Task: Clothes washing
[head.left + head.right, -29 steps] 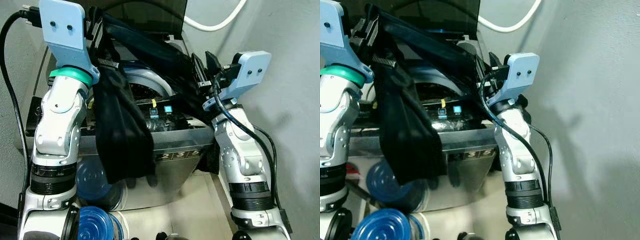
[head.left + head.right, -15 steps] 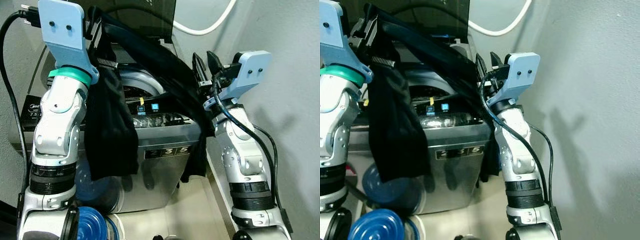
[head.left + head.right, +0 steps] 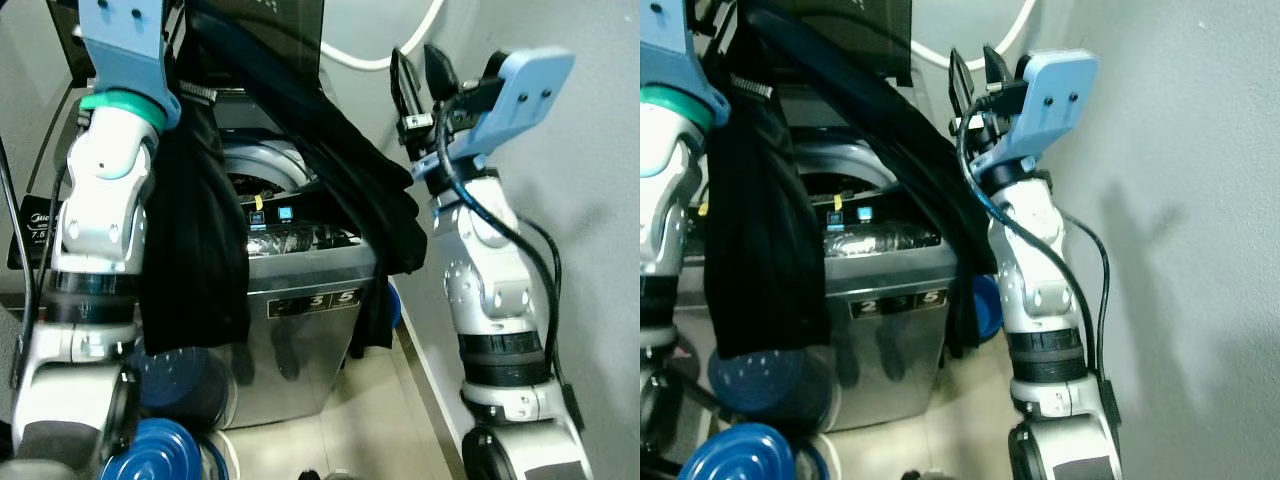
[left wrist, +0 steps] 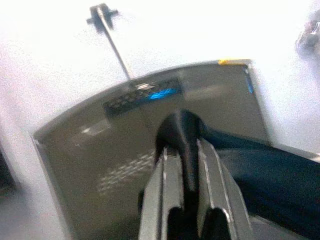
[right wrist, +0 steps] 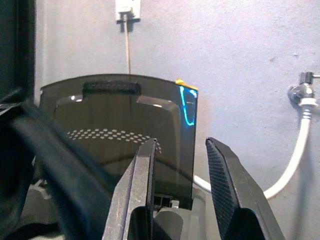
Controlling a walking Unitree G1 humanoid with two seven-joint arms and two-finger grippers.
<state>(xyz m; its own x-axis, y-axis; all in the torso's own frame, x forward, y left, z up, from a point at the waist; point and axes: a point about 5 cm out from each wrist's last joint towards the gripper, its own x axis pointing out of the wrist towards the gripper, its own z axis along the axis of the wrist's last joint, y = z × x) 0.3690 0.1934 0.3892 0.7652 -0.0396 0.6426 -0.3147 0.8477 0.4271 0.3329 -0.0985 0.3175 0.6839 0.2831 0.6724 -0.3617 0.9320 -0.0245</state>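
The top edge of the head views cuts off the left gripper (image 4: 182,165) and the upper part of the black garment (image 3: 200,250). The hanging garment hides part of the washing machine (image 3: 300,300) drum opening. The left wrist view is blurred and overexposed. Some of the machine's panel markings are too small to read.

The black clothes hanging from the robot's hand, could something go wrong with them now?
Maybe. The left hand pinches the black garment high above the open washing machine, but much of the cloth hangs down the machine's front, so it could land outside the drum. One part drapes over the machine's right corner by the right arm, where it might snag. The right hand is open and holds nothing, so only one grip carries the cloth.
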